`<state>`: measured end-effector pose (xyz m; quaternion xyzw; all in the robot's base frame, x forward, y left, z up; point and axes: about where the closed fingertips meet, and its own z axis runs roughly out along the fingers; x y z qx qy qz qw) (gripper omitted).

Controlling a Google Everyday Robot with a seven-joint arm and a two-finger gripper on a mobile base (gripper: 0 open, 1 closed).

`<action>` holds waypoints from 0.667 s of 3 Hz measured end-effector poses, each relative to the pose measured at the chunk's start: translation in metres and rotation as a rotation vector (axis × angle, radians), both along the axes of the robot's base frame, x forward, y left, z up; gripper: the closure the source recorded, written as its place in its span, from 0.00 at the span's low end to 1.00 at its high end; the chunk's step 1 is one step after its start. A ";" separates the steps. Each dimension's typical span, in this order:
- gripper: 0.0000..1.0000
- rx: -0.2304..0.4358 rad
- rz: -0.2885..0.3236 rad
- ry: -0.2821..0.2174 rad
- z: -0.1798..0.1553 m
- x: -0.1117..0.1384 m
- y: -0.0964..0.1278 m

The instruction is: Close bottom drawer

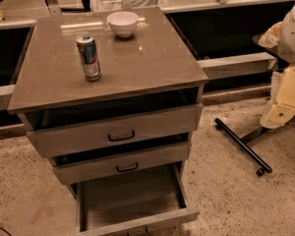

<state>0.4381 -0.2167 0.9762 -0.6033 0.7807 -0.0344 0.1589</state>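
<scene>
The bottom drawer (137, 223) of the grey cabinet (49, 82) is pulled far out toward me. Its plain grey tray (130, 195) lies open and holds nothing. Its narrow front panel runs along the lower edge of the view, and its handle is only partly visible. The top drawer (115, 132) and the middle drawer (123, 163) stick out only a little, each with a black bar handle. My gripper (284, 102), on the cream and white arm, is at the right edge of the view. It is well to the right of the cabinet, above the floor, and touches nothing.
A drink can (89, 58) and a white bowl (122, 23) stand on the cabinet top. A black bar with small wheels (243, 146) lies on the speckled floor to the right of the cabinet. Low dark counters run behind.
</scene>
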 end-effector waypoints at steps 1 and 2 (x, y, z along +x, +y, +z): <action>0.00 0.000 0.000 0.000 0.000 0.000 0.000; 0.00 0.087 0.014 0.060 -0.019 0.002 -0.001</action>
